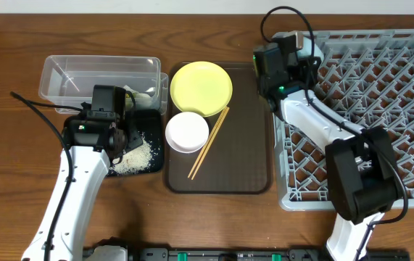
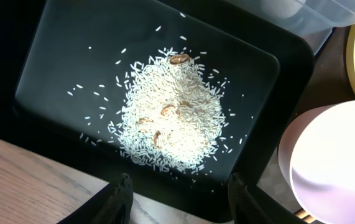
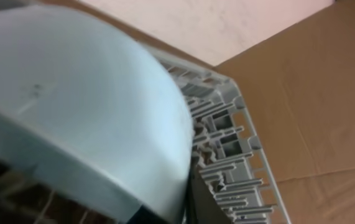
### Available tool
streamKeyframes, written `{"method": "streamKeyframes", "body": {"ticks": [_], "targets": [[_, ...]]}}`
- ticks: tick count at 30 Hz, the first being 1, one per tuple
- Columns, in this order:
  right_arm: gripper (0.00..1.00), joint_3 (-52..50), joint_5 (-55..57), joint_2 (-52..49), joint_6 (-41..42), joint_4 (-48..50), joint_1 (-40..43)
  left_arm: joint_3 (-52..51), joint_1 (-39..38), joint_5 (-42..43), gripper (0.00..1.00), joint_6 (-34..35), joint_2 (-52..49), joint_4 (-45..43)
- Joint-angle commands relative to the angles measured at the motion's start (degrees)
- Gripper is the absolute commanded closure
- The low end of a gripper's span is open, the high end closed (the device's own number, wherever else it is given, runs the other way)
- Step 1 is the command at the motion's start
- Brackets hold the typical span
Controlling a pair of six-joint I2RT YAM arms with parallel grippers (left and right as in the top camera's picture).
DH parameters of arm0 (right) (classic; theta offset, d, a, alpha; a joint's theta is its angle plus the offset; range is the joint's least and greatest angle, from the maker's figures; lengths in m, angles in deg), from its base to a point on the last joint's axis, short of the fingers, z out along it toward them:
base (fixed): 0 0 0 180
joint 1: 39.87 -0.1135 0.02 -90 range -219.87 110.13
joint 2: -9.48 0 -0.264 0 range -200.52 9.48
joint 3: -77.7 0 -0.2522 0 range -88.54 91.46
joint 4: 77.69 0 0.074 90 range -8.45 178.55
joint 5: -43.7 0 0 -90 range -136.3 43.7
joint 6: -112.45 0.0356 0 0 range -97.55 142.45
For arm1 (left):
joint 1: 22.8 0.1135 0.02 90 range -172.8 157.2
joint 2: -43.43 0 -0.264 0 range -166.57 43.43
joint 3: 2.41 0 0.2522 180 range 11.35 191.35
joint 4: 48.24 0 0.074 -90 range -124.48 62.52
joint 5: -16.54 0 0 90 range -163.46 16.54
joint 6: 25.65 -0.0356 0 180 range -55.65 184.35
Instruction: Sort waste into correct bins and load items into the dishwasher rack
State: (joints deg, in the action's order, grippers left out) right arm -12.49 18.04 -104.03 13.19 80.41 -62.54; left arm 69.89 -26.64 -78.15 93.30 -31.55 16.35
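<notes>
Left tool (image 2: 180,200) hangs with its two fingers spread apart and nothing between them, over the near rim of the shallow glossy black tray (image 2: 59,50). The heap of loose white rice grains (image 2: 174,118) lies in that tray with a few brown scraps in it, so the rice looks unsorted. Just beyond the tray stands the clear plastic tub with deep sides (image 1: 69,76). The crumpled snack wrapper can be made out inside that tub. Most of the loading is judged undone: the round yellow plate (image 1: 201,88), the white bowl (image 1: 187,132) and the pair of thin wooden chopsticks (image 1: 208,143) all lie on the dark brown serving tray (image 1: 250,145) on the wooden worktop (image 1: 3,181). The large square grey plastic dishwasher rack (image 1: 388,80) shows mostly bare pegs. At the rack's far left corner is the right tool (image 1: 297,56), whose wrist view is filled by the light blue bowl (image 3: 71,106), close against the rack's edge. Its fingers are hidden, so whether its jaws grip the bowl or stand free of it cannot be told.
</notes>
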Motion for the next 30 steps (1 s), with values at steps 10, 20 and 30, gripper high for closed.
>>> {"method": "streamKeyframes", "body": {"ticks": [10, 20, 30], "targets": [[0.59, -0.8, -22.9, 11.8, 10.1, -16.6, -1.6, 0.6, 0.2, -0.3, 0.48, 0.7, 0.4, 0.2], [0.76, -0.8, -58.9, 19.5, 10.1, -19.7, -1.6, 0.6, 0.2, -0.3, 0.48, 0.7, 0.4, 0.2], [0.99, -0.8, -61.6, 14.9, 15.0, -26.3, -1.5, 0.6, 0.2, -0.3, 0.48, 0.7, 0.4, 0.2]]}}
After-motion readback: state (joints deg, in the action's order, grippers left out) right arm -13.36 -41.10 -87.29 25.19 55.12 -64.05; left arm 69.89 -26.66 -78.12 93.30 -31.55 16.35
